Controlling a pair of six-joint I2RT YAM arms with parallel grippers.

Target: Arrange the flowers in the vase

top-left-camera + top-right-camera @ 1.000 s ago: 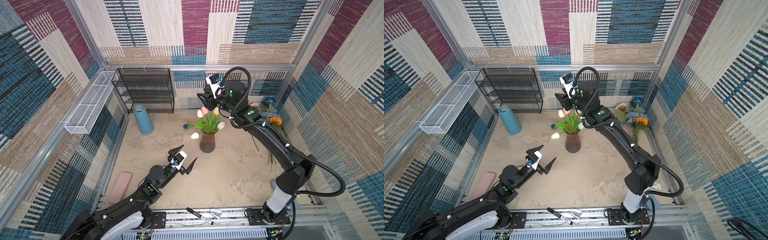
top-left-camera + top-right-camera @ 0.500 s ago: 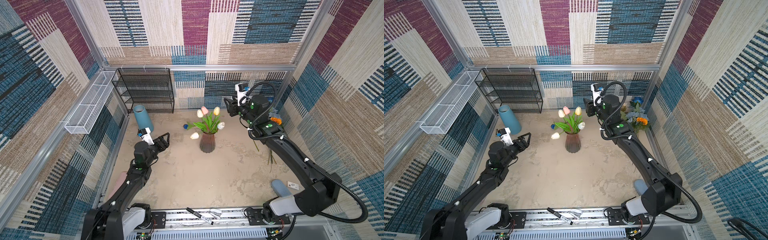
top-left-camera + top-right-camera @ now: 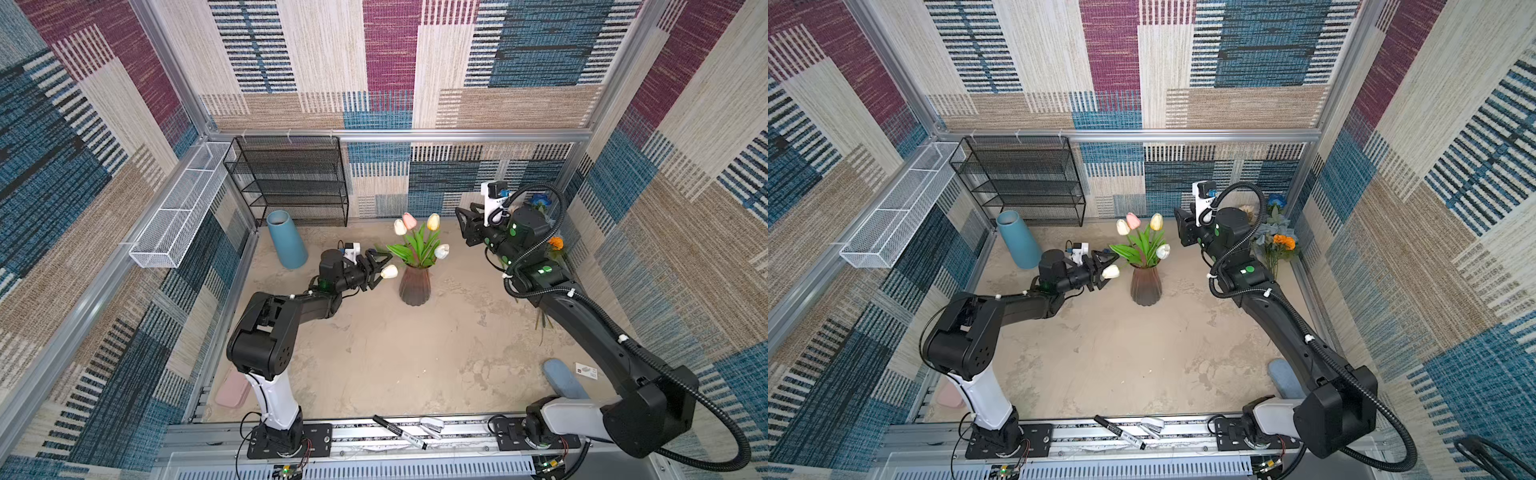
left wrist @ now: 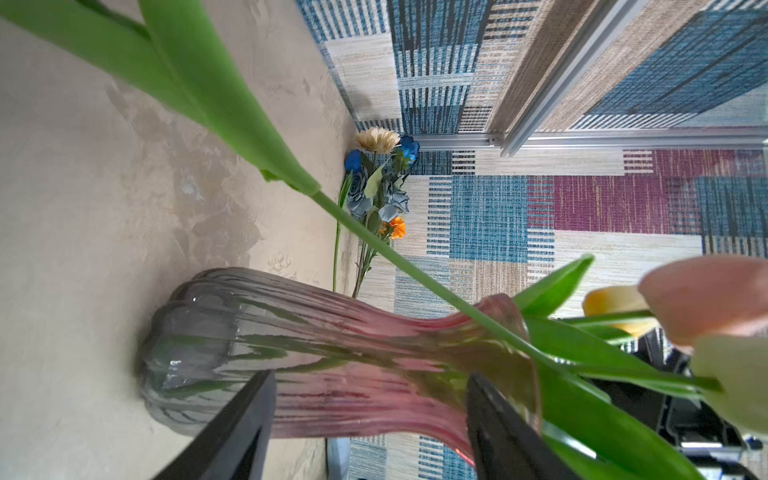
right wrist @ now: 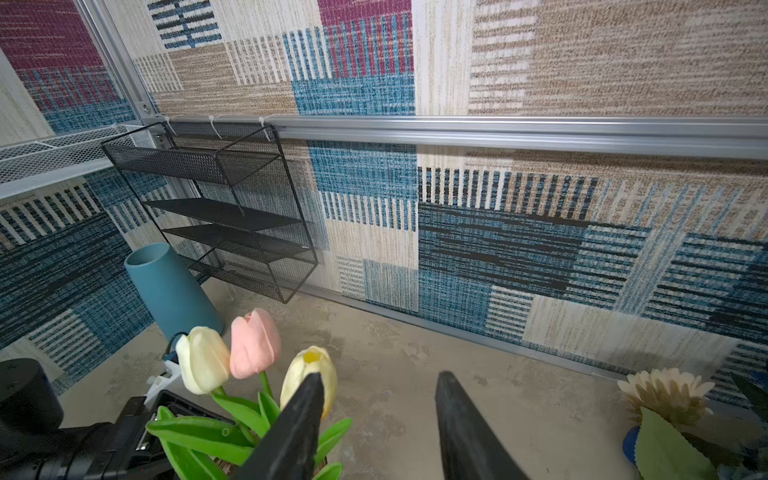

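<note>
A ribbed pink-grey glass vase stands mid-table with white, pink and yellow tulips in it. One white tulip droops to the left, its head right at the fingertips of my left gripper. In the left wrist view that gripper is open with the vase beyond its fingers; a green stem crosses above them, ungripped. My right gripper hangs open and empty right of the tulips. More flowers lean in the back right corner: cream, blue, orange.
A blue cone vase and a black mesh shelf stand at the back left, right of a white wire basket on the wall. A pink pad lies front left, a blue-grey one front right. Markers rest on the front rail.
My left arm swung from the table's front out to the left, then in to the vase, its jaws narrowing a little. My right gripper drew back rightward from above the tulips.
</note>
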